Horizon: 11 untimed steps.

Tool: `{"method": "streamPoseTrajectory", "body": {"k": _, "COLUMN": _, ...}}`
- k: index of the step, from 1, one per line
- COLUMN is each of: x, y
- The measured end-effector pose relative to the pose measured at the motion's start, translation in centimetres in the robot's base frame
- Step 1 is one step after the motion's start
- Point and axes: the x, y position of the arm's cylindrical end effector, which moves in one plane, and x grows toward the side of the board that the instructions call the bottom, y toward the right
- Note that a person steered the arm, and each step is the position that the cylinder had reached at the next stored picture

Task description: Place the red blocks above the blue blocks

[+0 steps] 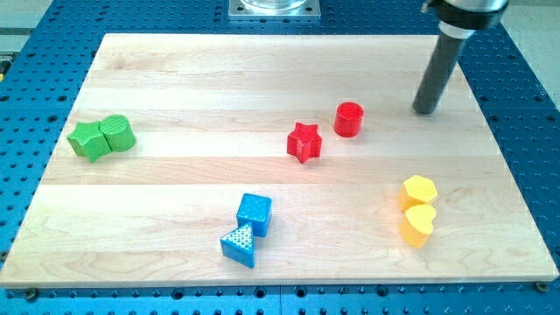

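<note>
Judging from how things lie, you have the task close to done, if not already there: both red blocks sit nearer the view's top than both blue ones. The red star (304, 142) and the red cylinder (348, 119) stand near each other around the middle of the bench (175, 87), the cylinder up and to the view's right of the star, with a small gap between them. The blue cube (254, 213) and the blue triangle (239, 244) lie touching, or very nearly so, toward the view's bottom, the triangle just below and left of the cube.

What you may still want is alignment: the reds sit somewhat to the view's right of the blues, not straight over them, so a nudge to the view's left would tidy the arrangement.

Your arm carries no gripper, so there is nothing to report as open or closed; it ends in a dark rod. My tip (425, 111) rests on the bench at the view's upper right, touching nothing. The red cylinder is the nearest block, off to its left and slightly lower; the star lies farther that way.

The green pair and the yellow pair stand well apart from all this.
</note>
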Motion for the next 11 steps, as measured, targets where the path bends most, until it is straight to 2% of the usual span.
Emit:
{"method": "streamPoseTrajectory", "body": {"k": 2, "x": 6.5, "y": -12.6}}
{"method": "streamPoseTrajectory", "body": {"k": 3, "x": 4.6, "y": -8.8}}
{"method": "streamPoseTrajectory", "body": {"k": 4, "x": 1.7, "y": -10.1}}
{"method": "streamPoseTrajectory", "body": {"k": 5, "x": 2.4, "y": -14.4}}
{"method": "streamPoseTrajectory", "body": {"k": 6, "x": 6.7, "y": -18.1}}
{"method": "streamPoseTrajectory", "body": {"k": 7, "x": 8.8, "y": -15.8}}
{"method": "streamPoseTrajectory", "body": {"k": 8, "x": 9.2, "y": -10.1}}
{"method": "streamPoseTrajectory", "body": {"k": 9, "x": 11.0, "y": -12.5}}
{"method": "streamPoseTrajectory", "body": {"k": 10, "x": 13.9, "y": -18.8}}
{"method": "streamPoseTrajectory", "body": {"k": 11, "x": 14.8, "y": -22.7}}
